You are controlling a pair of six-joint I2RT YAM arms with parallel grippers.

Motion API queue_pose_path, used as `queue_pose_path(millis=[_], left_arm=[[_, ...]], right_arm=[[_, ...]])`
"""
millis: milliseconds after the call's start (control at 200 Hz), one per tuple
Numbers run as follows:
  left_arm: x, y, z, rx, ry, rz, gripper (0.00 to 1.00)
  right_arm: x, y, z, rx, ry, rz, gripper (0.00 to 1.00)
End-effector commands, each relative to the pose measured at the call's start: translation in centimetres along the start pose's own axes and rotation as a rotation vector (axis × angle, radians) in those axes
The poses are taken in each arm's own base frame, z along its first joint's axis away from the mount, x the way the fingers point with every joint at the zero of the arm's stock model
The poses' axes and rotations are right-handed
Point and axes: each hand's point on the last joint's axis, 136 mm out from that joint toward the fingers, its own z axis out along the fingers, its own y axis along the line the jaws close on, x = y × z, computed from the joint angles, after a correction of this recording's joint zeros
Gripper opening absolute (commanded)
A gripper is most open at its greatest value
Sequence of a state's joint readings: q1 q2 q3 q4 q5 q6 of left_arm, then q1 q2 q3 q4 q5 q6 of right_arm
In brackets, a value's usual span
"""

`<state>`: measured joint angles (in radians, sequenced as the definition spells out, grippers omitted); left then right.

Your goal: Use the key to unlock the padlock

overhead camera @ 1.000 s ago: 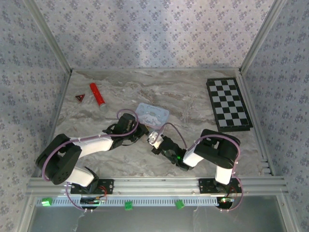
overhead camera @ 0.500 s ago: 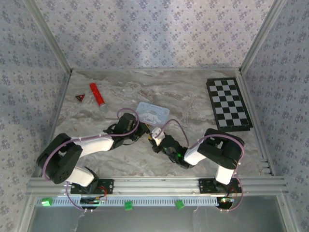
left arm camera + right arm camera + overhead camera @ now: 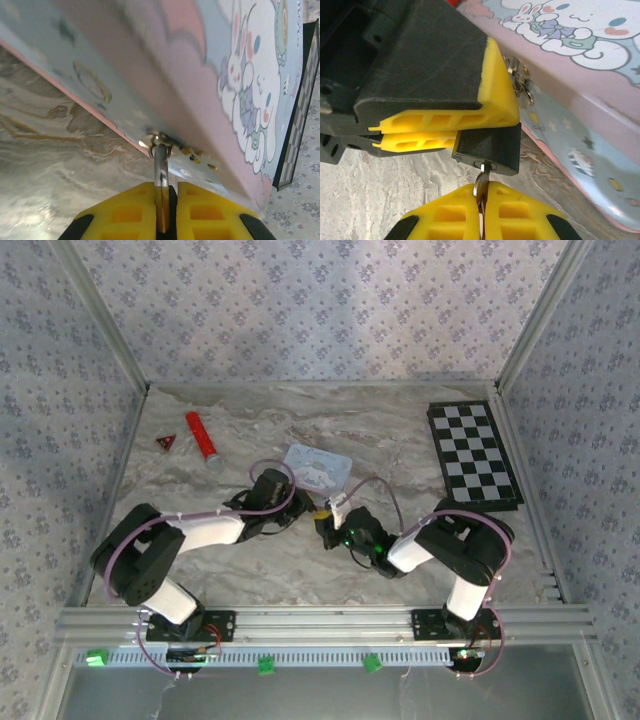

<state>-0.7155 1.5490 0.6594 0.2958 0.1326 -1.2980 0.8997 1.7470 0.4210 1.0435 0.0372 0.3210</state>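
Note:
The padlock [image 3: 487, 147] is a small black block, and its silver shackle [image 3: 161, 167] runs up through the hasp of the pale blue cartoon tin [image 3: 235, 90]. My left gripper [image 3: 164, 192] is shut on the padlock's body; its yellow fingers [image 3: 445, 120] clamp the block from the left in the right wrist view. My right gripper [image 3: 482, 192] is shut on the thin metal key [image 3: 481, 181], whose tip sits in the keyhole on the padlock's underside. In the top view both grippers, left [image 3: 300, 512] and right [image 3: 328, 518], meet just in front of the tin [image 3: 318, 466].
A red cylinder [image 3: 201, 435] and a small red triangle [image 3: 166, 442] lie at the far left. A folded chessboard [image 3: 474, 455] rests at the far right. Patterned walls and metal posts close in the marbled table [image 3: 250, 570].
My right gripper has shifted only slightly beside the padlock, carrying the key. The left gripper and the tin shifted slightly toward the far side, and the tin turned a little.

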Motion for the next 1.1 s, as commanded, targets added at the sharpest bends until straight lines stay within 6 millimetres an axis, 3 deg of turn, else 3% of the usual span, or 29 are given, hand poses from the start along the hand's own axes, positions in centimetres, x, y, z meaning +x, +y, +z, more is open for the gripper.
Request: queue_pose_path(millis=[0,410,475,560,645,910,1094], left_arm=[[1.5,-2.0,0.5,0.050,0.068,0.051,0.00],[2.2,-2.1,2.5,0.007,0.123,0.101,0.01],[2.3,-2.0,2.6,-0.001,0.130,0.110,0.06],[2.2,-1.8,2.5,-0.017,0.125,0.124,0.22],[1.8,-1.6,2.1,-0.034,0.107,0.138,0.30],[0.8,-0.8,1.3,-0.042,0.084,0.136,0.39],[-0.5,-1.5,-0.7,-0.023,0.037,0.222,0.49]], right_arm=[[-0.3,-2.2,-0.4,0.041,-0.020,0.151,0.07],[1.0,-4.3,-1.4,0.101,0.006,0.298,0.02],[1.1,-4.4,-1.5,0.112,0.011,0.304,0.02],[1.1,-4.6,-1.8,0.130,0.009,0.304,0.00],[1.1,-4.8,-2.1,0.144,0.005,0.305,0.00],[1.1,-4.8,-2.3,0.154,0.003,0.311,0.00],[0.7,-4.8,-2.8,0.144,-0.007,0.359,0.00]])
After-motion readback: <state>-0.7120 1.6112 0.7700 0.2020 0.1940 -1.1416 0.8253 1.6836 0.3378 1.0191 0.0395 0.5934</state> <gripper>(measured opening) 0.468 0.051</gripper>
